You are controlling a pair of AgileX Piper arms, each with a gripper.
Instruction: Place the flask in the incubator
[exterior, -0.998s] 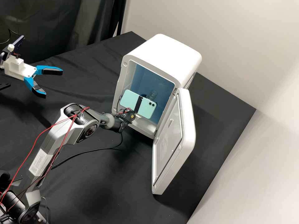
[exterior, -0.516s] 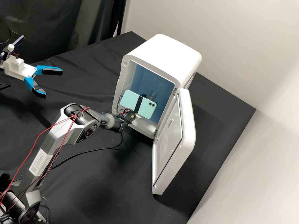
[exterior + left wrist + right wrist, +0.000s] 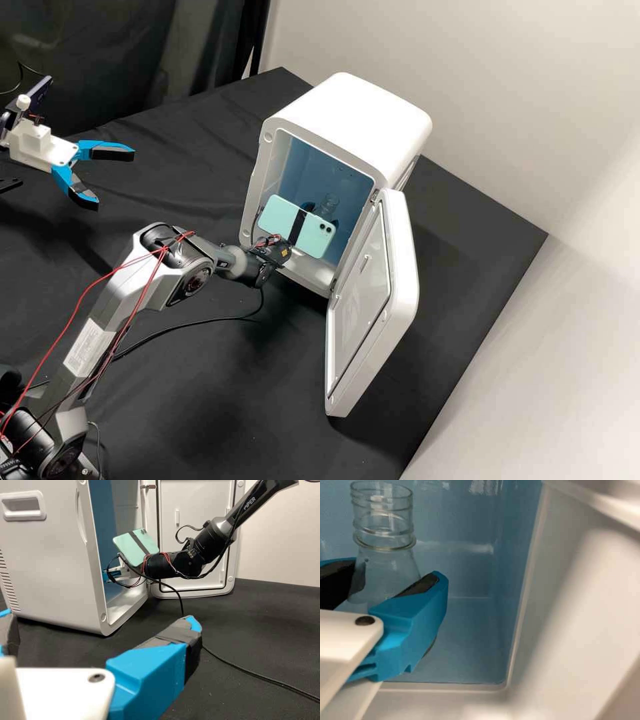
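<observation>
Flask point(image 3: 382, 555) inside incubator point(image 3: 360, 113), grasped by right claw point(image 3: 395, 582)
In the high view that claw is hidden by a phone point(image 3: 297, 223); only the flask's neck is seen. The left claw point(image 3: 115, 179) is released. The right arm point(image 3: 133, 287) has been shifted slightly.

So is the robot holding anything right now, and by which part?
Yes: the right end effector grips the clear glass conical flask by its sloping body just below the neck. The left end effector holds nothing.
</observation>
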